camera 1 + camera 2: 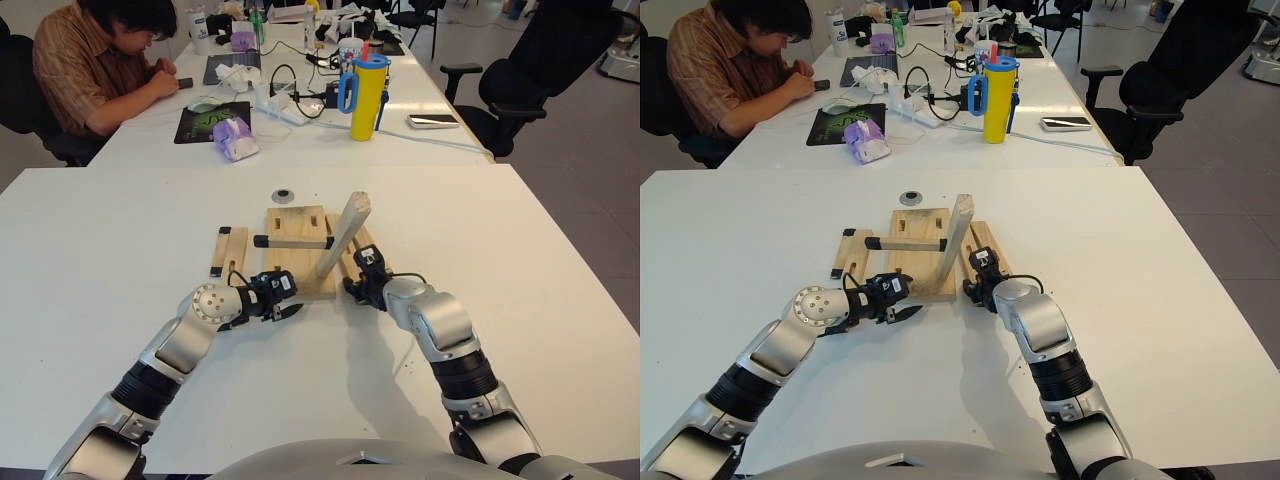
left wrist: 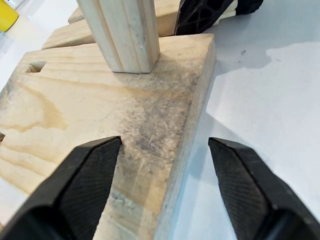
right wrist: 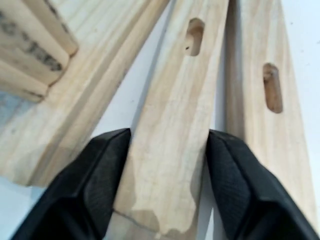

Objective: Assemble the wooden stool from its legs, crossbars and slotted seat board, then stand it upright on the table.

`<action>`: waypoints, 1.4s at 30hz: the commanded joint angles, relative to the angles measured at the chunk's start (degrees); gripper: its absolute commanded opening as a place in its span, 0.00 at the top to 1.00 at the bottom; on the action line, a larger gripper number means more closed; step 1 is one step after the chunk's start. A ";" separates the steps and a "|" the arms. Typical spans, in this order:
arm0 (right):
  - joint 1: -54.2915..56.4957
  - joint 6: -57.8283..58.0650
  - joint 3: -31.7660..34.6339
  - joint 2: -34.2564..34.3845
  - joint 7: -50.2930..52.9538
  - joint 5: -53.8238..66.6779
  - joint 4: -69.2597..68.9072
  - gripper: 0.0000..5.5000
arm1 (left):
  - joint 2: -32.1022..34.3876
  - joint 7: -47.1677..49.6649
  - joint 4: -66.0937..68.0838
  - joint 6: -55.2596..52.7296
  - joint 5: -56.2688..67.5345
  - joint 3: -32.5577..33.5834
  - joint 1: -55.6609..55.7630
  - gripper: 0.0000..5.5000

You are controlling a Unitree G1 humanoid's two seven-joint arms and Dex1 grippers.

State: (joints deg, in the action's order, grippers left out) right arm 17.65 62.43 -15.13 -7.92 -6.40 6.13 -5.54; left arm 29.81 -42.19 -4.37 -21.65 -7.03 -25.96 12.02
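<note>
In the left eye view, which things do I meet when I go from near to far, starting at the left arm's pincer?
left pincer → seat board → small round disc → yellow bottle on the far table.

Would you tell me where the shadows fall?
Left eye view: soft shadow on the table beside the right arm; left wrist view: the seat board shades the table along its edge; right wrist view: shaded inner side of the right-hand leg.
</note>
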 commanded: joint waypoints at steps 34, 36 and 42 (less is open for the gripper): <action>5.58 -30.21 23.90 5.50 -3.65 11.26 0.92 0.63 | 4.03 -6.49 -8.65 2.47 12.79 12.62 -6.97 0.41; 7.66 -31.24 25.84 4.27 -4.69 13.19 0.28 0.63 | 5.56 -9.33 -14.05 -4.64 20.75 17.19 -8.14 0.41; 17.24 -24.02 32.69 -0.80 -12.82 29.79 -2.93 0.63 | 10.15 -15.02 -17.73 -27.04 51.12 36.14 -5.28 0.35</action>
State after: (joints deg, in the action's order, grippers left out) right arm 29.22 33.50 14.49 -6.93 -15.50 26.60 -5.48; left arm 38.38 -56.24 -22.30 -40.01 32.24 2.14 3.80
